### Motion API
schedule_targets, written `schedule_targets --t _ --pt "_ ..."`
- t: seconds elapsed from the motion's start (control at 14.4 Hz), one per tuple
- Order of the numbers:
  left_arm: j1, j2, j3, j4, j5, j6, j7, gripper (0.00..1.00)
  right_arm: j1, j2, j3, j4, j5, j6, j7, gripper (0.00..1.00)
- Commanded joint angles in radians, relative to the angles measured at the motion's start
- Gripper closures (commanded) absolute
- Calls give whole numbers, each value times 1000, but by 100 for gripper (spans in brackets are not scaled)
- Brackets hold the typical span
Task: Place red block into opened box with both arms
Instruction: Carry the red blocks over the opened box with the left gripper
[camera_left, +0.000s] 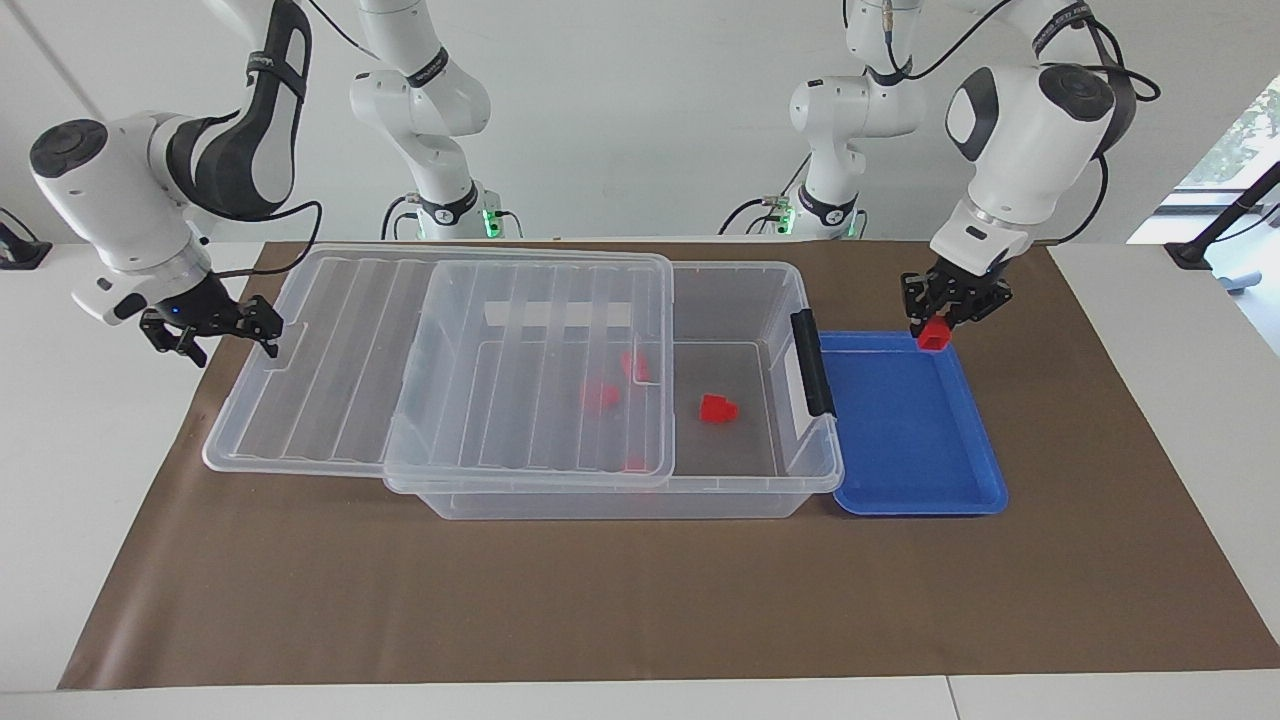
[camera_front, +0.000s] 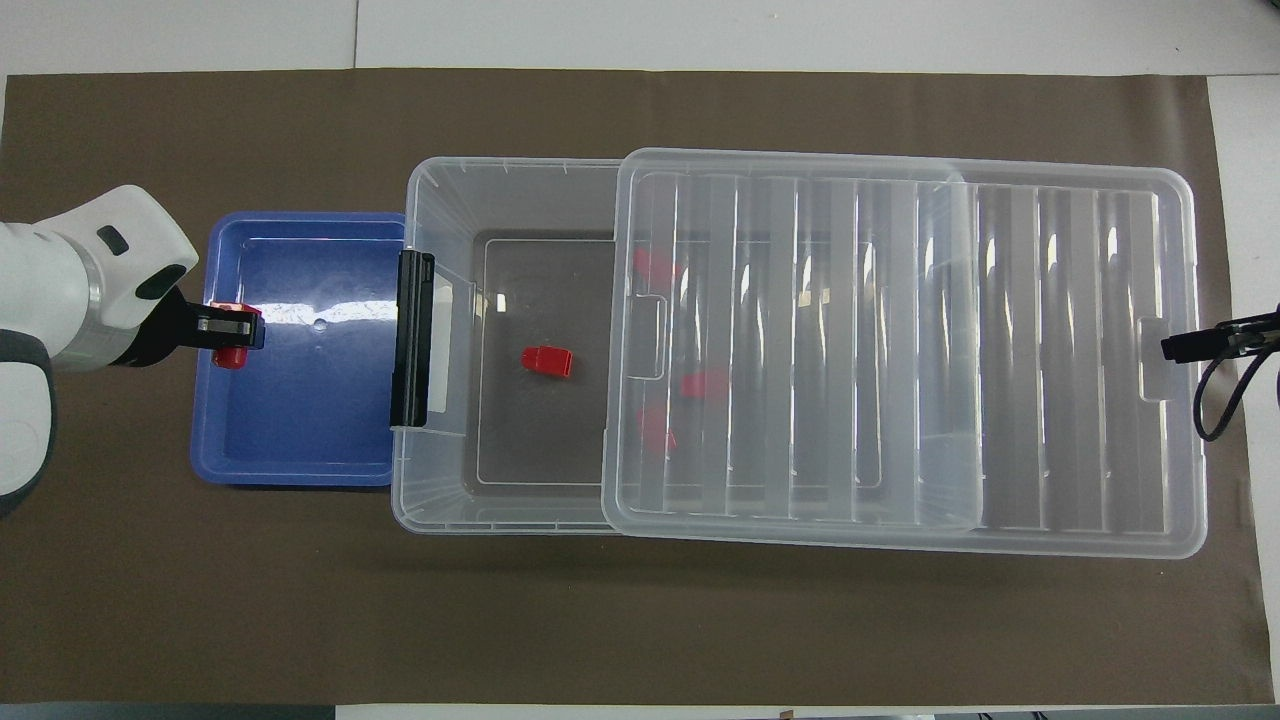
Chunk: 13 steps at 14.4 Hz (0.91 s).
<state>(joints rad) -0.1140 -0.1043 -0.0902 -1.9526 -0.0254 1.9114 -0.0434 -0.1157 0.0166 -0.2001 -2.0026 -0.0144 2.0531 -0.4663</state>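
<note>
My left gripper (camera_left: 938, 322) is shut on a small red block (camera_left: 936, 339), held up in the air over the blue tray's (camera_left: 920, 450) edge. The overhead view shows this gripper (camera_front: 235, 326) and block (camera_front: 232, 355) over the tray's (camera_front: 300, 420) outer end. The clear box (camera_left: 800, 480) lies beside the tray, black latch (camera_left: 812, 362) toward it. Its ribbed lid (camera_left: 350, 350) is slid partway off toward the right arm's end. My right gripper (camera_left: 262, 322) is open at the lid's end tab (camera_front: 1155, 345). One red block (camera_left: 717, 408) lies in the uncovered part.
More red blocks (camera_front: 703, 383) show through the lid (camera_front: 1050, 350) inside the box (camera_front: 430, 500). Brown paper (camera_left: 640, 600) covers the table. The lid overhangs the box at the right arm's end.
</note>
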Motion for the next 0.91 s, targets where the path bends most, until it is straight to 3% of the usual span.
schedule_targets --t 0.0,0.49,0.84 --pt "-76 6 -49 15 18 -28 -162 100 -13 2 1 -7 -4 22 -34 0" --pt "-309 35 -59 -18 18 55 -387 100 -13 5 -12 -5 -4 21 -60 0" --pt "-340 106 -62 -129 16 250 -443 100 -13 5 -13 4 -2 15 -61 0"
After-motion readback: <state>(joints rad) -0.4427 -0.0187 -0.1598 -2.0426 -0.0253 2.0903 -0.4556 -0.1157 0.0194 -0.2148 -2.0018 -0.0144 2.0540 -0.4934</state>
